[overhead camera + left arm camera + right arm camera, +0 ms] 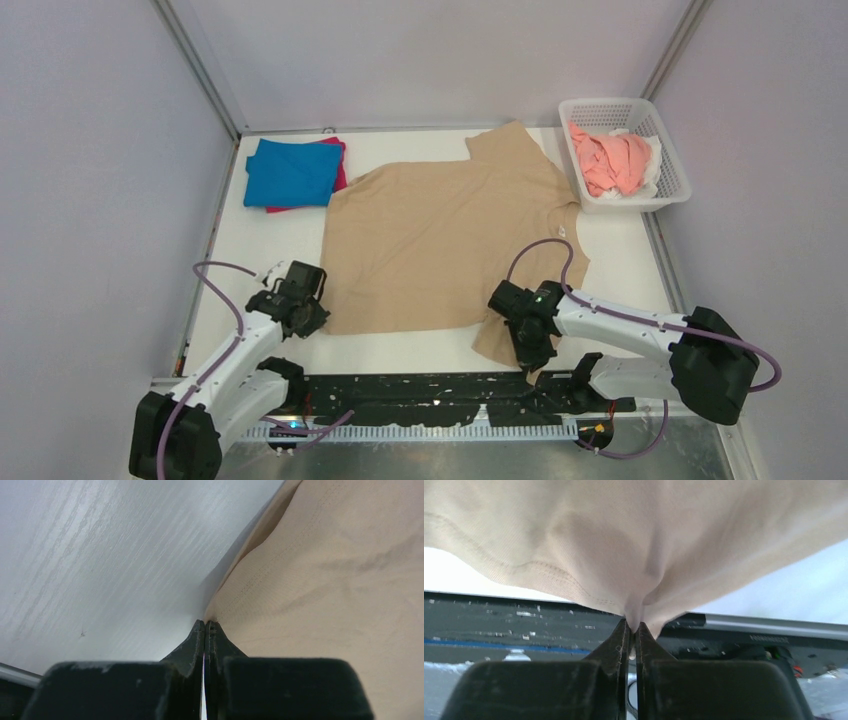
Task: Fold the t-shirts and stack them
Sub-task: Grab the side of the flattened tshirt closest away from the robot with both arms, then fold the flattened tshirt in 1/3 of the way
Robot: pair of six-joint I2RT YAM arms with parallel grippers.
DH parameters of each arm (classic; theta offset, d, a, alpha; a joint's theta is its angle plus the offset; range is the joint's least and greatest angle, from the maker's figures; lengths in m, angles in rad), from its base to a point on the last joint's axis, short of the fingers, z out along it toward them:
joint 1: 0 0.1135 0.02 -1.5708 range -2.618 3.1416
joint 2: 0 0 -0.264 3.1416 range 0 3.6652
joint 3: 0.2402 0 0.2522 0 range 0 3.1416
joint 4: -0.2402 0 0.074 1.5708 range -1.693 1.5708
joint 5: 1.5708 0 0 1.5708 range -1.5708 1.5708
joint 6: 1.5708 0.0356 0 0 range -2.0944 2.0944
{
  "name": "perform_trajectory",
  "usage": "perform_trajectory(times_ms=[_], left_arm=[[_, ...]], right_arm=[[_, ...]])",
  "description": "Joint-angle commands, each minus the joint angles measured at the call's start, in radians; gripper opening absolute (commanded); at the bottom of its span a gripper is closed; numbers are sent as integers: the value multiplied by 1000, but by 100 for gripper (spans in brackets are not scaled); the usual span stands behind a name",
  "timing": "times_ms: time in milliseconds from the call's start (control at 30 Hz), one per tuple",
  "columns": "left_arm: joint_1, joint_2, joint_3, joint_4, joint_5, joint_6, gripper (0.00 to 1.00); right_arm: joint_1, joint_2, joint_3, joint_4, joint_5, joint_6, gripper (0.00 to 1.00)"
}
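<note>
The large tan t-shirt (450, 230) lies spread flat in the middle of the white table (260, 240). My left gripper (310, 320) is at its near left hem corner. In the left wrist view the left gripper (205, 624) is shut, pinching the edge of the tan cloth (325, 580) low on the table. My right gripper (528, 355) is at the near right part of the shirt. In the right wrist view the right gripper (633, 625) is shut on a bunched fold of tan cloth (624, 530), lifted off the table. A folded blue shirt (292, 172) lies on a magenta one (340, 170) at the back left.
A white mesh basket (610, 103) at the back right holds a salmon-pink shirt (612, 160) and a white one (655, 160). A black rail (420, 390) runs along the table's near edge. Grey walls close in the left, back and right sides.
</note>
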Motion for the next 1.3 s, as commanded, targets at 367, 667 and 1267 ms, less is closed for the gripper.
perform_trajectory(times_ms=[367,667,1267], left_arm=[[3,-229,23,-337,-34,-72,0],[1,-358,-18,-350,55,-88,0],[4,-153,164,-125,25,-41,0]], right_arm=[[55,-167,161,-368,-170,-127,6],[78,-213,224,-473,-190,-112,6],[-130,-31,485,-333,172,-260,6]])
